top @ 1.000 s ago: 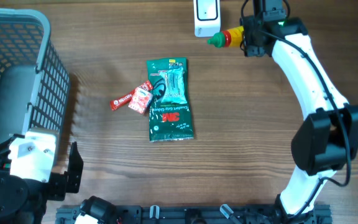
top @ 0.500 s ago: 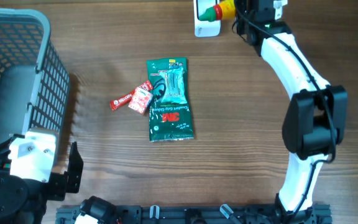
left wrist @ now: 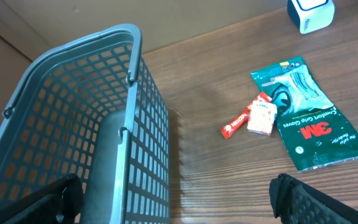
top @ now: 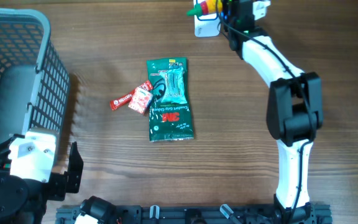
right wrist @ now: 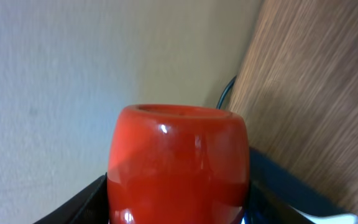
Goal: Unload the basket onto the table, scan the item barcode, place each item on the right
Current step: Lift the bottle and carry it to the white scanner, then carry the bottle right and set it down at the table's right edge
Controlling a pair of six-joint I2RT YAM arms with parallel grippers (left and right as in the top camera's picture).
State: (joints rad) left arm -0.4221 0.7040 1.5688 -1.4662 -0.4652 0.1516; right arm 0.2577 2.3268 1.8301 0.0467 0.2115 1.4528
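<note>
With the right end effector (top: 222, 7) clamped on the bottle (top: 206, 7), we judged it had to face the scanner (top: 207, 28) squarely and steadily.

The right gripper (top: 221, 7) swings the red bottle (top: 205, 7) leftward — now seemingly above the white scanner (top: 206, 27).

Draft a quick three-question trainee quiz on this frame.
1. True or false: the left gripper is open and empty.
2. The right gripper grips: A) a spoon, B) the red-and-yellow item, C) nothing?
3. What does the held item overlap in the overhead view?
Key: 1 true; 2 B; 3 the white scanner.
</note>
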